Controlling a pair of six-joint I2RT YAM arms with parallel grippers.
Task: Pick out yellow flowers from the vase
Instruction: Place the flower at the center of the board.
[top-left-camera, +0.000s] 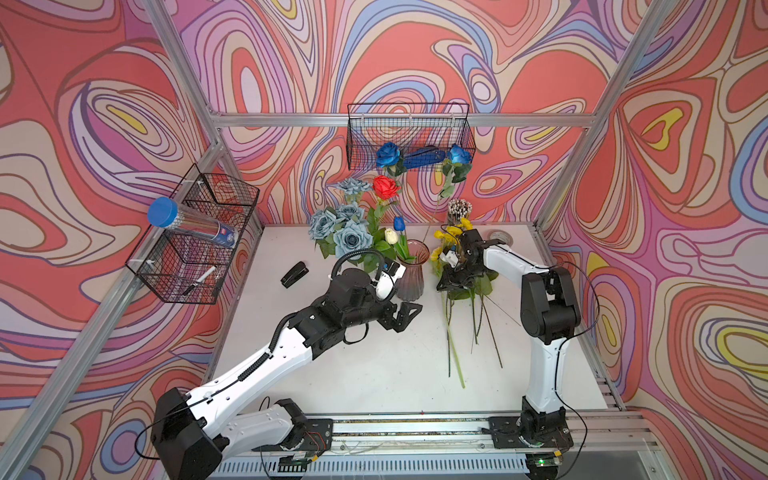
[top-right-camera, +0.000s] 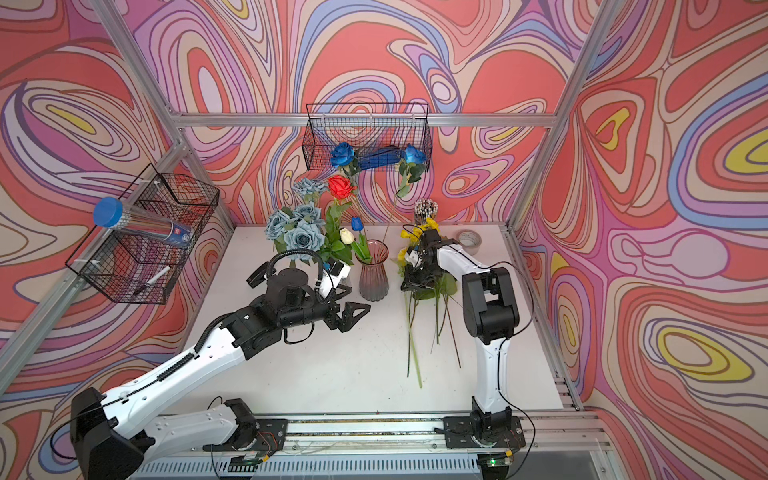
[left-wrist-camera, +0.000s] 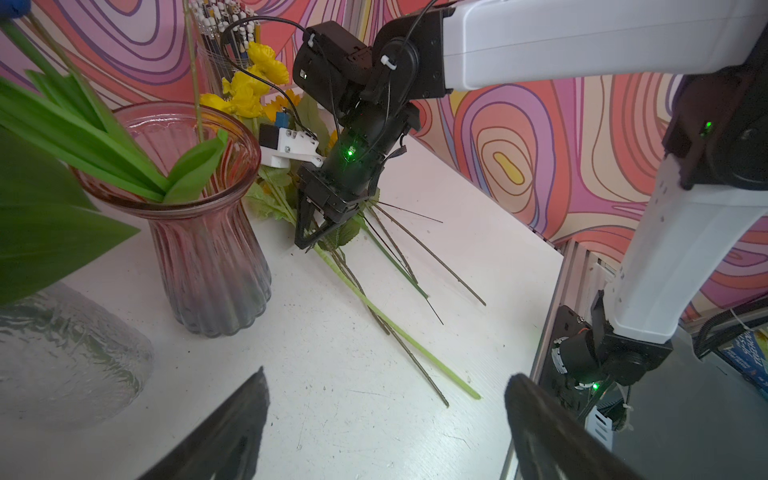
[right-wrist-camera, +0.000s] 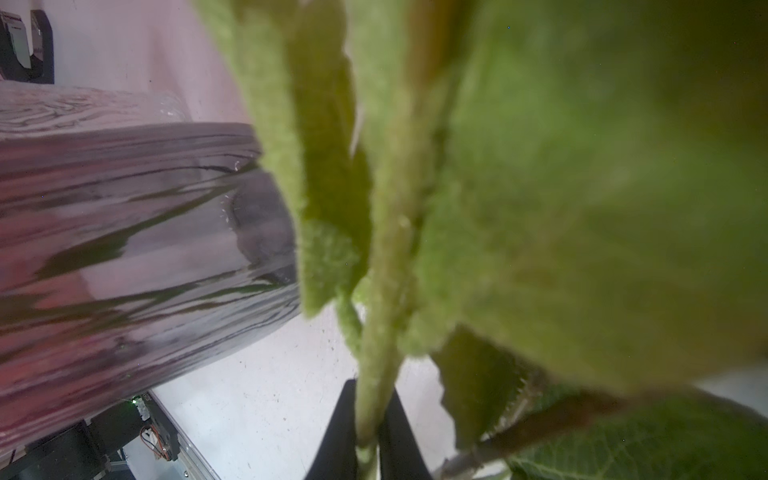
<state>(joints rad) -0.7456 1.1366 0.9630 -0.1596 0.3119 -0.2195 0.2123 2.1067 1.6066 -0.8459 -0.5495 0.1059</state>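
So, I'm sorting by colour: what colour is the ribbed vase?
Pink vase, greyer below; left wrist view.

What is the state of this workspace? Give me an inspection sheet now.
Surface: white table, dusty specks.
Job's things: yellow flowers are held up beside the pink vase; no yellow seen inside it.
Clutter: stapler, pencil cup, tape roll, clear vase of grey-blue roses.
Grippers: left gripper open, empty; right gripper shut on a stem of the yellow flowers.
Cables: black cable loops above left wrist.
Surroundings: wire baskets on frame; patterned walls.
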